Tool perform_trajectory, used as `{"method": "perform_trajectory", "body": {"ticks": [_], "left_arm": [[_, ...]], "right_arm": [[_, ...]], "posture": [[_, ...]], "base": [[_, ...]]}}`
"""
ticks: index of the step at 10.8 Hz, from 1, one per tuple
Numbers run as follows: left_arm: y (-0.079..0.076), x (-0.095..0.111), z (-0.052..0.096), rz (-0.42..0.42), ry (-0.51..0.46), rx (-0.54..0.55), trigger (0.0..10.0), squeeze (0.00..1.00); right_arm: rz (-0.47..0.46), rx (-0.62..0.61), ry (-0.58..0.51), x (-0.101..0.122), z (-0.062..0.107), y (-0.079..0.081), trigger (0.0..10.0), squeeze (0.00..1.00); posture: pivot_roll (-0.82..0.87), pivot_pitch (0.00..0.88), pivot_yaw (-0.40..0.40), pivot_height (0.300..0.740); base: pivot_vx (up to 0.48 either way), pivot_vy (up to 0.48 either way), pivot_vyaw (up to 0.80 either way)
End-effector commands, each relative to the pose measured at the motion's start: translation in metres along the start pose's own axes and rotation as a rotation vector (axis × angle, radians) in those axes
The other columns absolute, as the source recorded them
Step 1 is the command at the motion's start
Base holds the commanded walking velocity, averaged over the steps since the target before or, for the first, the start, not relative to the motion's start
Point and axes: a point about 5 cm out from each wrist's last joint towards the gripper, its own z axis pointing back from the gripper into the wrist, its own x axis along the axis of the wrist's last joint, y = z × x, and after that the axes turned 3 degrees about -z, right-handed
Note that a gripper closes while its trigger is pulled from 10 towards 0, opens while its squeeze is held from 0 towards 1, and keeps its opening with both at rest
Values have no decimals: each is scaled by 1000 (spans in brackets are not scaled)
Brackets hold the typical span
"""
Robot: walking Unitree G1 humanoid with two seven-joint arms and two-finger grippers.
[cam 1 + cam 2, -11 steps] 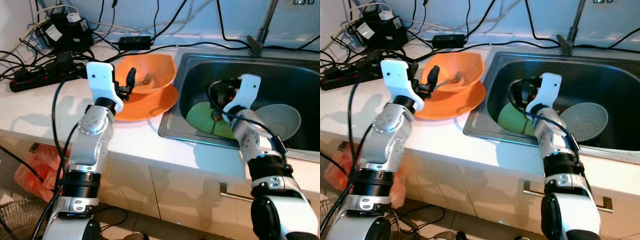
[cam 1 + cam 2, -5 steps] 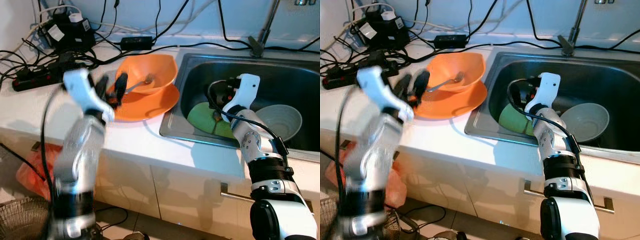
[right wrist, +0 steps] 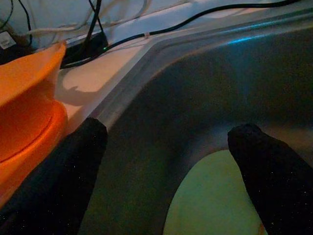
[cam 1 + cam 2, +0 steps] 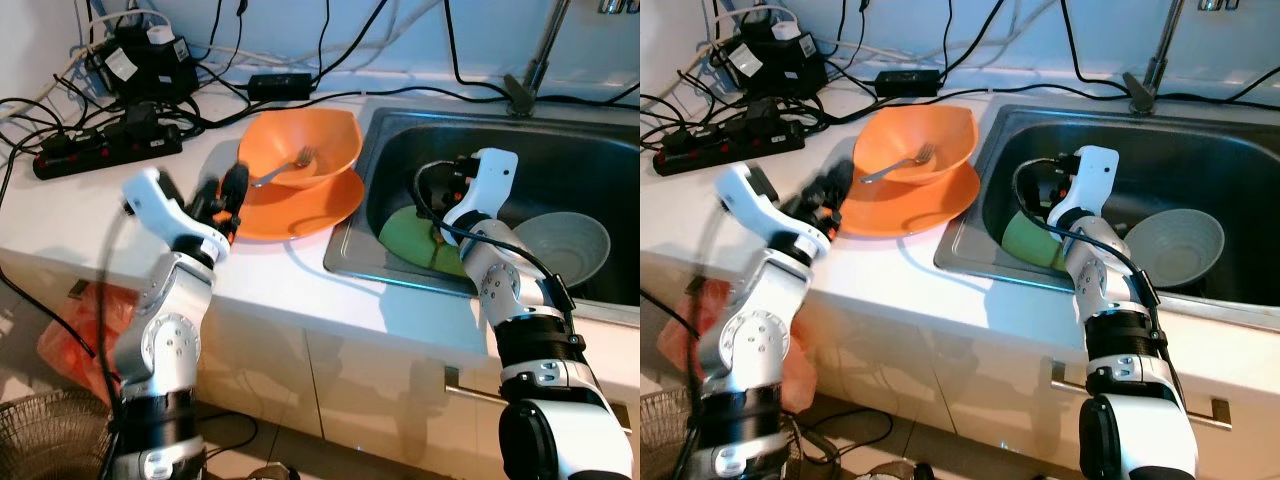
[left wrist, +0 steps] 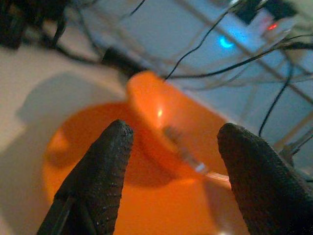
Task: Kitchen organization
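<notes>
While left claw [image 4: 225, 195] gapes beside orange plate [image 4: 330, 205], right claw [image 3: 171, 147] spreads over sink [image 4: 350, 235].

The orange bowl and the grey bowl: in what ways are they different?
The orange bowl sits on an orange plate on the counter; the grey bowl lies in the sink. The orange bowl holds a fork; I see nothing in the grey bowl. The orange one is bright, the grey one pale. Both are open side up.
</notes>
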Motion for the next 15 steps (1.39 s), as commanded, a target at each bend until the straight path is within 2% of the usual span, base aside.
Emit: {"method": "perform_trajectory", "body": {"ticks": [1, 5, 6, 8, 10, 11, 14, 15], "left_arm": [[0, 2, -2, 23, 4, 8, 10000, 0], [-1, 0, -18, 164, 37, -31, 10000, 0], [-6, 0, -23, 215, 59, -64, 10000, 0], [-7, -2, -25, 232, 80, -79, 10000, 0], [-9, -3, -27, 243, 101, -98, 10000, 0], [-11, -4, -28, 256, 107, -105, 10000, 0], [-11, -2, -32, 275, 118, -124, 10000, 0], [-12, -1, -33, 283, 119, -132, 7098, 0]], "right_arm": [[-3, 18, 0, 2, -2, 5, 10000, 0], [1, 15, -3, 2, 0, 5, 10000, 0], [-21, 123, 6, 1, 2, 16, 10000, 0], [16, 295, 58, -4, 9, 31, 10000, 0], [44, 406, 94, -5, 18, 35, 10000, 0], [56, 498, 116, -4, 28, 36, 10000, 0], [71, 576, 144, -4, 38, 41, 10000, 0], [73, 581, 148, -4, 39, 41, 10000, 0]], "posture": [[131, 44, 87, 740], [117, 46, 93, 740], [119, 47, 95, 740], [117, 50, 96, 740], [115, 51, 96, 740], [113, 52, 96, 740], [110, 54, 100, 740], [110, 54, 100, 740]], "base": [[0, 0, 0], [0, 0, 0], [0, 0, 0], [0, 0, 0], [0, 0, 0], [0, 0, 0], [0, 0, 0], [0, 0, 0]]}}
